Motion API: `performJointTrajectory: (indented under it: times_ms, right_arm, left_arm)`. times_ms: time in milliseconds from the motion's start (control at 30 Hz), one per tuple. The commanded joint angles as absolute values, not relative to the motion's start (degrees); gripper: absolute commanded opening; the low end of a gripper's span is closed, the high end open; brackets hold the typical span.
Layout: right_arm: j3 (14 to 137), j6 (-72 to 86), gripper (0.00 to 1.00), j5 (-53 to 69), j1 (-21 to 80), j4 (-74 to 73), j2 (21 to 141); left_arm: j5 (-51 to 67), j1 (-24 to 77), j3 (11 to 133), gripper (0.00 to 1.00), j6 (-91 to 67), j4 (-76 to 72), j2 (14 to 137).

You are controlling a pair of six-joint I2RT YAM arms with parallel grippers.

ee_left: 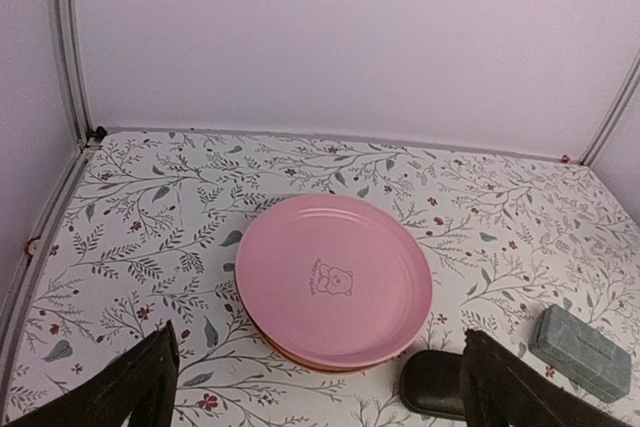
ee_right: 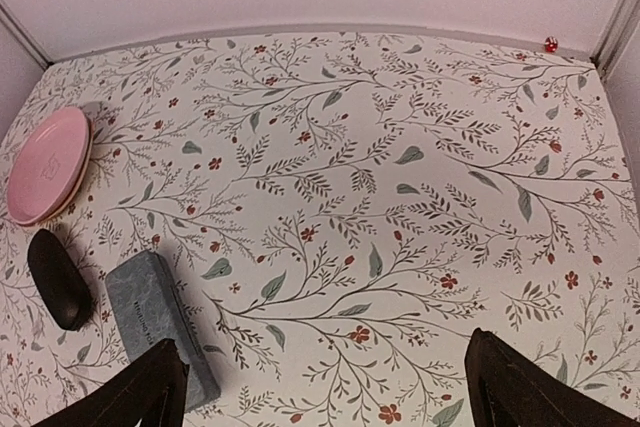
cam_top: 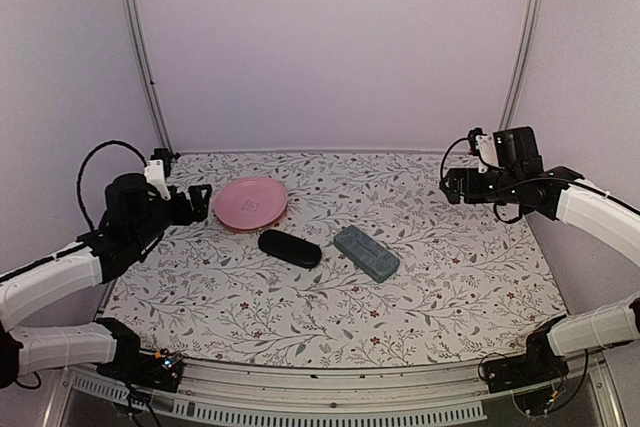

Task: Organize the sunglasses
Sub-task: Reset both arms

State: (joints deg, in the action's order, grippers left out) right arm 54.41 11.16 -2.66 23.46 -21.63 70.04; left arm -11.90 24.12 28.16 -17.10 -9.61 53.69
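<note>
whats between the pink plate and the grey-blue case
The black oval case, closed, lies between the pink plate and the grey-blue case, close to both. The top external view shows this most plainly.

A lab robot test booth: plain pale walls [cam_top: 330,47], metal corner posts [cam_top: 141,47], floral-covered table [cam_top: 450,287].

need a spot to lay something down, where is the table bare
Widest bare table lies right of the grey-blue case; also the near strip in front of both cases. Crowded at left-centre: pink plate, black case, grey-blue case close together.
</note>
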Motion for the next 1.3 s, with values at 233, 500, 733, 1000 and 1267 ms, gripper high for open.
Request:
performJointTrajectory:
  times_ms: [233,500,733,1000,1267]
  right_arm:
    - [52.93,11.78,0.99,-7.06,16.17,-16.43,64.25]
    - [49.66,11.33,0.99,-9.49,16.17,-13.74,58.36]
    - [46.28,11.24,0.99,-9.58,16.17,-10.72,54.42]
    - [45.72,11.07,0.99,-9.98,16.17,-10.46,54.55]
    - [45.25,10.75,0.99,-9.22,16.17,-9.85,52.89]
  left_arm:
    - [-4.16,12.93,29.75,0.99,-13.7,-23.32,55.15]
    - [-6.2,10.75,28.39,0.99,-13.29,-26.19,53.71]
    - [-5.46,10.62,25.9,0.99,-6.37,-31.23,51.7]
    - [-1.32,10.89,25.23,0.99,-5.24,-31.91,51.14]
    - [-3.21,14.59,25.43,0.99,-4.34,-30.66,49.35]
